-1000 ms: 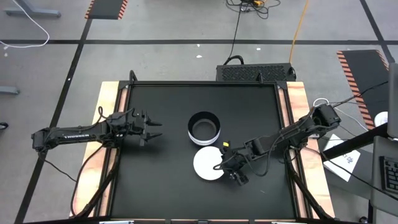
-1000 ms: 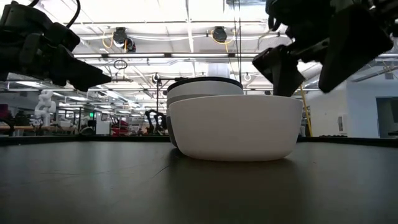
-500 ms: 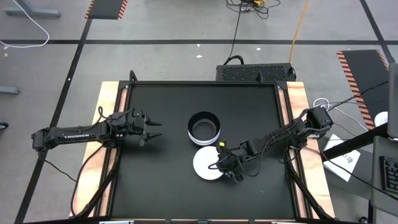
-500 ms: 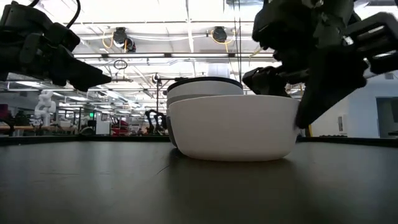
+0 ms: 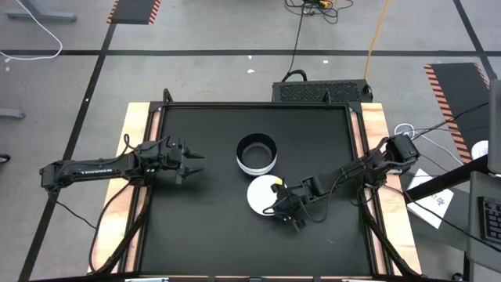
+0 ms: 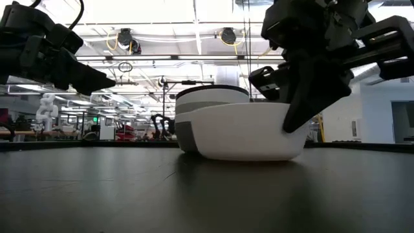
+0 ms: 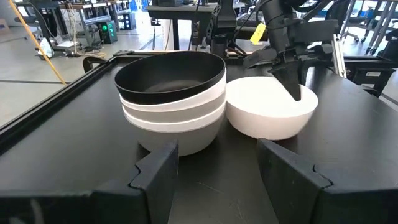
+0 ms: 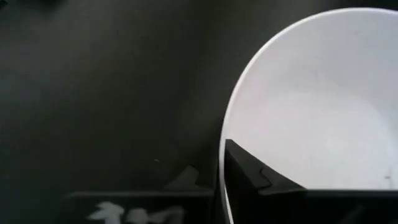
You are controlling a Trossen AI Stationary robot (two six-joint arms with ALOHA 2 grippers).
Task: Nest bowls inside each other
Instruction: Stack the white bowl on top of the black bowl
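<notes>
A stack of bowls [image 5: 257, 153] with a black one on top [image 7: 168, 78] stands mid-table. A single white bowl [image 5: 262, 192] sits just nearer than the stack, level, with my right gripper [image 5: 279, 206] shut on its near-right rim. In the low view the bowl [image 6: 239, 133] sits level. My left gripper [image 5: 200, 162] hovers open to the left of the stack, its fingers [image 7: 155, 177] pointing at the stack with nothing between them. My right gripper holds the white bowl by its rim [image 8: 221, 155] on the near-right side, one finger [image 8: 252, 180] inside the bowl and the other outside. The fingers come from above, slanting in from the table's right. The bowl is level, flat on the table.
The black table top has raised edges and wooden side strips [image 5: 135, 133]. A dark box [image 5: 321, 92] sits beyond the far edge. Bare table lies along the near edge [image 5: 203, 235] and the far right.
My right gripper has come down over the white bowl's near-right rim and shut on it. The bowl has shifted a little toward the stack and stayed level.
</notes>
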